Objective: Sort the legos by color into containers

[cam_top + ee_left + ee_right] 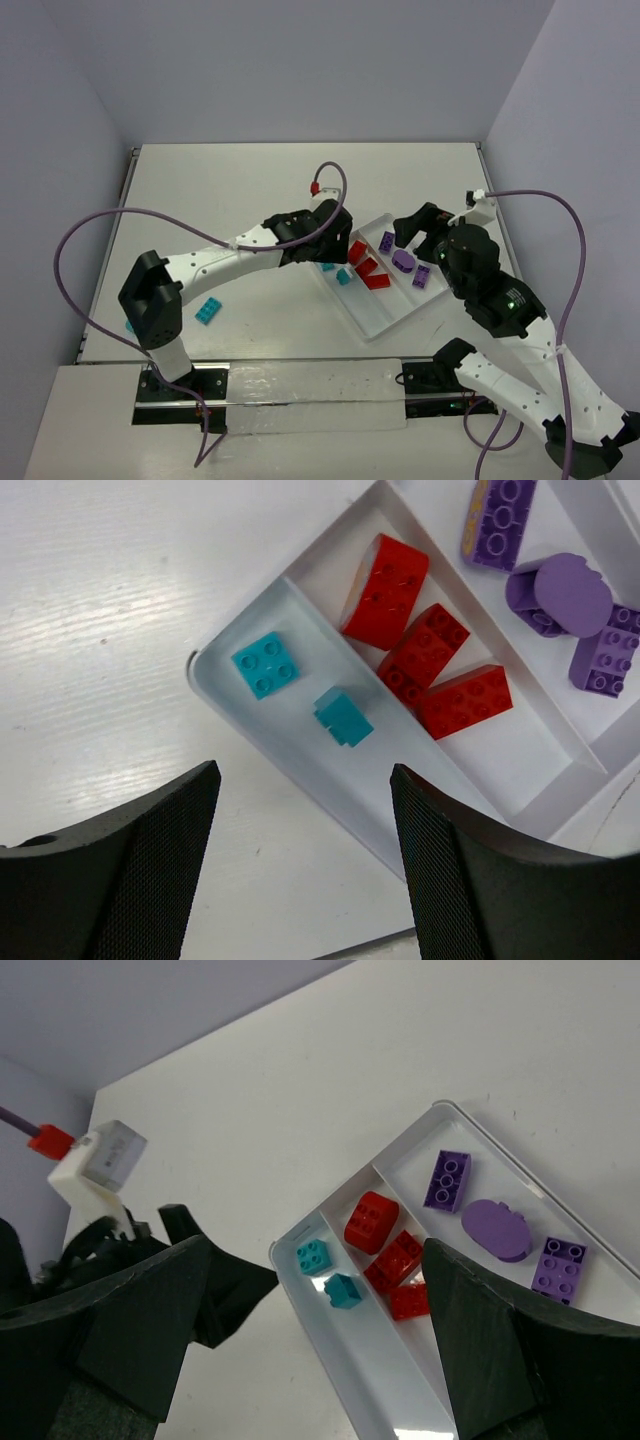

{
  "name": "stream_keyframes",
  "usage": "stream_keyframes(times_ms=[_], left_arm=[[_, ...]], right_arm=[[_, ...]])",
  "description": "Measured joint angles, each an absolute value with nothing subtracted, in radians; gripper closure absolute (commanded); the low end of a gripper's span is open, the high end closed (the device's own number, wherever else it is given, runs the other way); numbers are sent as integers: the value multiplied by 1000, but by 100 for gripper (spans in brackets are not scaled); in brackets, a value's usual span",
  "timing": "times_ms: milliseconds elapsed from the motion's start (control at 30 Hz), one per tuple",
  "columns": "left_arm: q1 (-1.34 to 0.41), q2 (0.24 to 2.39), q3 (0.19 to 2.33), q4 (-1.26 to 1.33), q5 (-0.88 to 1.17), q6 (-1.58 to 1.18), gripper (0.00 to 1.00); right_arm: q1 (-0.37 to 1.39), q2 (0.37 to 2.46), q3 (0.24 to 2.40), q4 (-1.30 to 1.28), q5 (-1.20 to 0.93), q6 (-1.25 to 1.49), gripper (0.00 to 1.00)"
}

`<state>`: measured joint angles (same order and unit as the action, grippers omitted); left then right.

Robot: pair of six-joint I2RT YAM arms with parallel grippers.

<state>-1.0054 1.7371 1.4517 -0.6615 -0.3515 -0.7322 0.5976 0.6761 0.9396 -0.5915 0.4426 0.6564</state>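
The white tray (pixel 385 310) lies right of centre with three long compartments. Its left compartment holds two teal bricks (pixel 266 664) (pixel 343 718). The middle one holds three red bricks (pixel 385 590) (pixel 423 652) (pixel 465 700). The right one holds three purple bricks (pixel 498 520) (pixel 560 592) (pixel 605 655). A loose teal brick (pixel 208 311) lies on the table at the left, and another (pixel 130 326) peeks out beside the left arm's base. My left gripper (pixel 325 240) (pixel 305 775) is open and empty over the tray's teal end. My right gripper (pixel 420 230) (pixel 318 1250) is open and empty above the tray (pixel 400 1380).
Purple cables loop over the table. A white connector with a red tip (pixel 314 187) sits above the left wrist and also shows in the right wrist view (pixel 100 1160). Grey walls close in the table at the back and sides.
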Motion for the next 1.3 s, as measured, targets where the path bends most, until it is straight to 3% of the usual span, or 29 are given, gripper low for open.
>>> stream_keyframes(times_ms=[267,833,1133,1300], left_arm=[[-878,1587,1260,-711,-359,-784,11],[-654,1351,1025,-873,-440,-968,14],[-522,1301,837,-930,-471,-1155,1],[-463,1275,782,-907,-471,-1169,1]], right_arm=[[598,778,942,-587,356,644,6],[626,957,957,-493,219,630,5],[640,1021,957,-472,205,624,4],[644,1023,957,-467,205,623,4]])
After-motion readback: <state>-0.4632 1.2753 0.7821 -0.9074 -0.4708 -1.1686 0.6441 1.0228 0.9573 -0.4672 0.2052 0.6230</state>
